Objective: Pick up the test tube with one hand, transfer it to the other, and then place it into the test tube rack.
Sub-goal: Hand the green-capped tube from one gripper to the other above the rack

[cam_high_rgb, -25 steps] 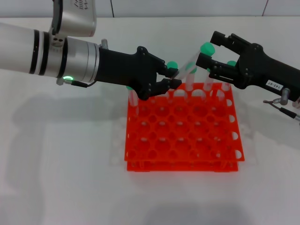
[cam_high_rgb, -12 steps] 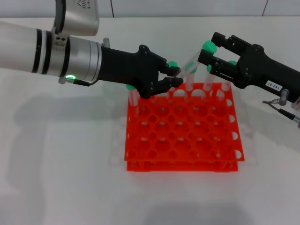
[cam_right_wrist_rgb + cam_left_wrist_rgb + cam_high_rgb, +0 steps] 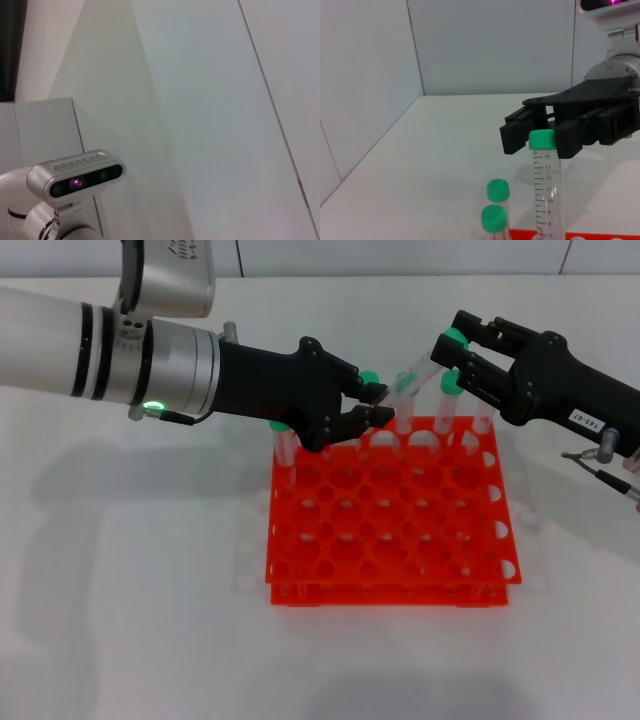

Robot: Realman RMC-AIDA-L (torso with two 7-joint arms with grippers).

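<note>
Midway above the orange-red test tube rack (image 3: 390,520), the left gripper (image 3: 372,405) pinches a green-capped test tube's (image 3: 412,375) lower end while the right gripper (image 3: 450,358) closes around its cap for the handover.

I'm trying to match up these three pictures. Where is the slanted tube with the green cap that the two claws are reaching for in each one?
Head view: the test tube slants between the left gripper and right gripper, above the rack's far edge.
Left wrist view: it stands centre, cap at the right gripper.
Right wrist view: not in it.
Shared landmark: the right gripper.
</note>
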